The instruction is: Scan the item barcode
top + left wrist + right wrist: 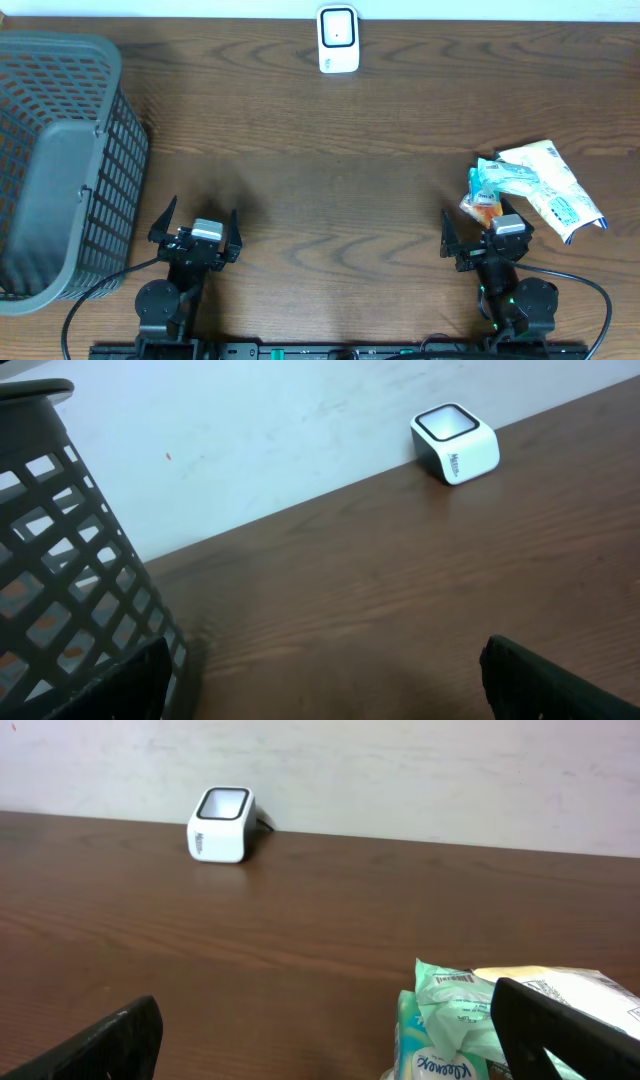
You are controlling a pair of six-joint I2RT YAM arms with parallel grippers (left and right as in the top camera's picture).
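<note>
Both my arms sit at the near edge of the table (330, 180). My left gripper (203, 210) and right gripper (487, 216) are spread wide and hold nothing. A green packet (500, 178) and a white pouch (555, 190) lie just ahead of my right fingers. The scanner (338, 38) stands at the far edge, and a basket (60, 160) sits at the left.

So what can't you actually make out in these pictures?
Overhead: the packets overlap, so their number is unclear, and any barcode is too small.
Right wrist: the packets run off the bottom edge, partly behind a finger of the right hand.
Left wrist: the basket is cut by the left edge; its wall hides the inside.
</note>
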